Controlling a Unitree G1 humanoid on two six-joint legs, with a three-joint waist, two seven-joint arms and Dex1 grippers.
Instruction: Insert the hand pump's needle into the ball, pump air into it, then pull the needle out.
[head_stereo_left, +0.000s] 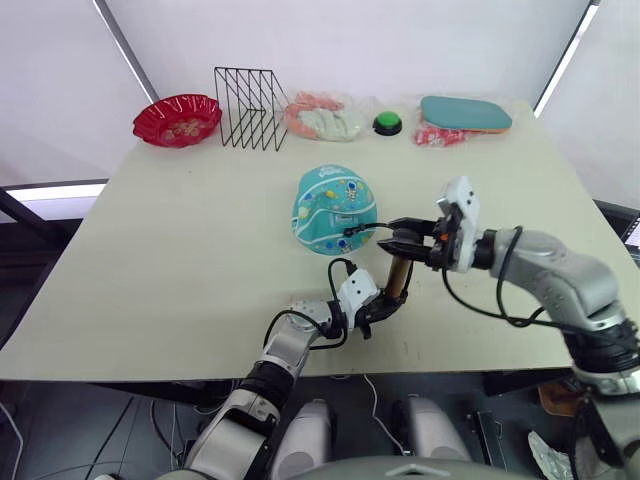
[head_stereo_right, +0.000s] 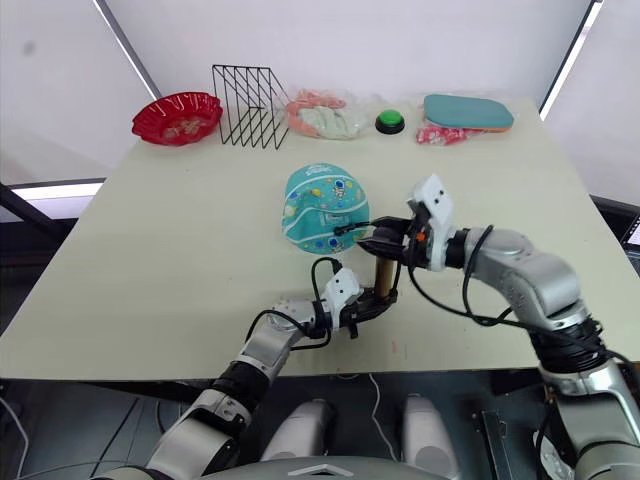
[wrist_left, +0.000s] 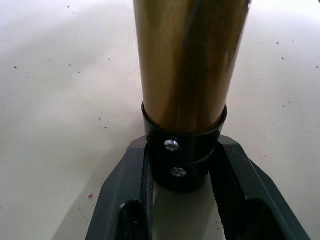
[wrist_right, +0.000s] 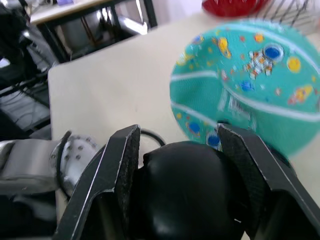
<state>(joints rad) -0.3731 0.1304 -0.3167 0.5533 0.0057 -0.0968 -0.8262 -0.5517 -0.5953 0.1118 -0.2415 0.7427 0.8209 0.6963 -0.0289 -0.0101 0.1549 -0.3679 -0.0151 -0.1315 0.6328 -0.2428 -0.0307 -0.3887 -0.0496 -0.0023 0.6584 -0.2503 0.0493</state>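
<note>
The teal ball (head_stereo_left: 335, 208) with white seams and cartoon prints lies mid-table, partly deflated. In front of it the gold hand pump (head_stereo_left: 398, 277) stands upright on the table. My left gripper (head_stereo_left: 381, 302) is shut on the pump's black bottom cap (wrist_left: 182, 160). Over the pump's top, my right gripper (head_stereo_left: 402, 240) is shut on the black handle (wrist_right: 187, 190). A thin black hose (head_stereo_left: 362, 229) runs from the pump to the ball's near side, ending by the white barcode label (wrist_right: 235, 106). The needle itself is too thin to make out there.
Along the far edge stand a red bowl (head_stereo_left: 177, 118), a black wire rack (head_stereo_left: 250, 108), a clear bag of pink and white items (head_stereo_left: 322, 118), a green button (head_stereo_left: 387, 123), a teal paddle case (head_stereo_left: 465, 112) and a red-white packet (head_stereo_left: 438, 136).
</note>
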